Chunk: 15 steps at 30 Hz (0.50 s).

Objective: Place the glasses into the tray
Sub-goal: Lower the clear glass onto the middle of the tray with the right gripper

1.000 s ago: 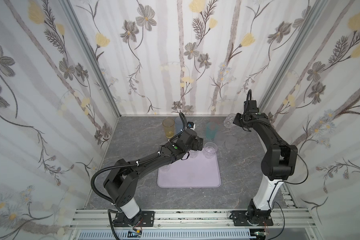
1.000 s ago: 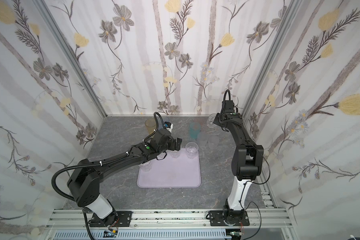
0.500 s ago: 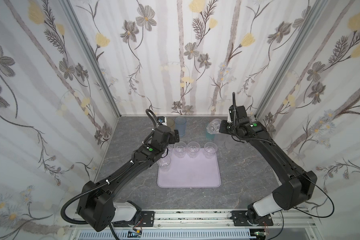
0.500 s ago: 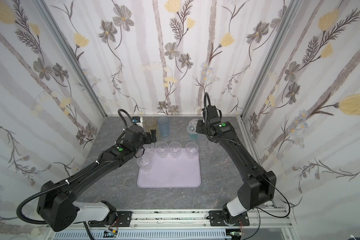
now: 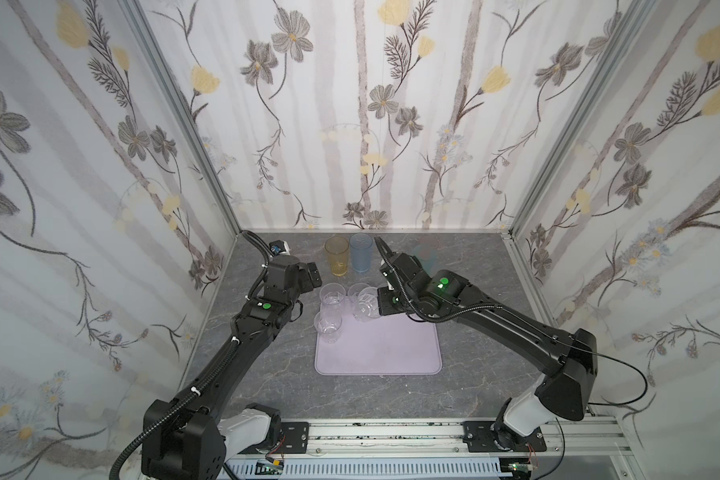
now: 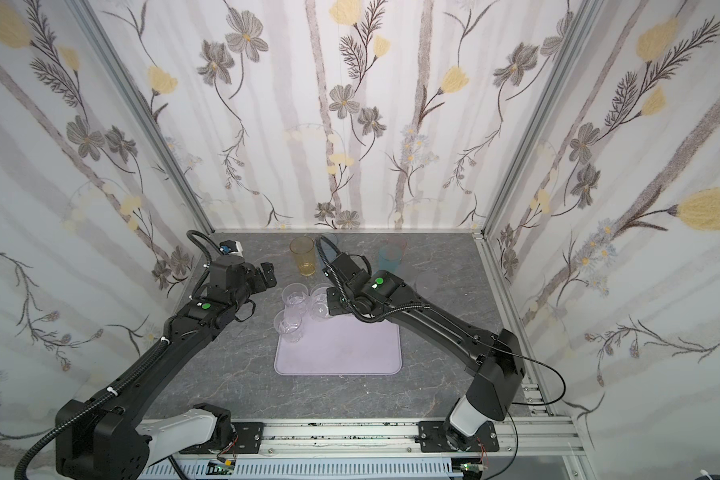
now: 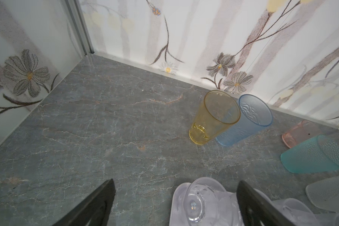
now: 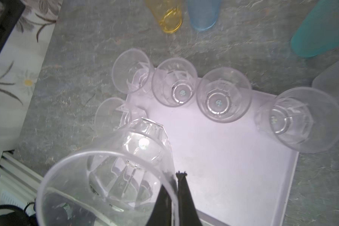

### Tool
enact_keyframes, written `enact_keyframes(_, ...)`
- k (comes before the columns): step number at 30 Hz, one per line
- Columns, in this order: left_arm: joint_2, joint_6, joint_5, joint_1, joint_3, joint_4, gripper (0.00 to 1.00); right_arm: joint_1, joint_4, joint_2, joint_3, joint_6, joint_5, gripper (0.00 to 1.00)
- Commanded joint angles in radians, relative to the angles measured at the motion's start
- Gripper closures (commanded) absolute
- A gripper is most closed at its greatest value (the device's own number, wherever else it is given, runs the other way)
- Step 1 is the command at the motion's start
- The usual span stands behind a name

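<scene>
Right tool (image 8: 176,175) astride clear glass (image 8: 110,166) rim

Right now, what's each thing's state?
Left gripper: open.
Right gripper: shut on held glass.
Held glass: tilted, lifted.
Clear glasses on tray: upright.
Amber glass: upright, off tray.
Blue glass: upright, off tray.
Teal glass: upright, off tray.
Pink glass: upright, off tray.
Frosted glass: upright, off tray.
Tray: partly filled.

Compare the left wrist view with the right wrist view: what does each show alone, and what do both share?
Left wrist only: the pink glass by the back wall, and the left pincer, open. Right wrist only: the right pincer shut on the rim of a tilted clear glass. Both: the amber glass, blue glass, teal glass and tray.
</scene>
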Motion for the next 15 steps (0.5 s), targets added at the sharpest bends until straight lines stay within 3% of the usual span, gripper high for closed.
enact_keyframes(1, -0.026, -0.025, 0.003, 0.001, -0.036, -0.007, 0.00, 0.033, 0.001, 0.030, -0.013, 0.038, 0.036, 0.95)
enact_keyframes(7, -0.071, -0.002, -0.039, 0.001, -0.100, -0.008, 0.00, 0.079, 0.002, 0.050, -0.081, 0.044, 0.049, 0.96)
enact_keyframes(15, -0.076, -0.089, 0.010, 0.000, -0.146, 0.002, 0.00, 0.083, 0.027, 0.091, -0.125, 0.023, 0.064, 0.96)
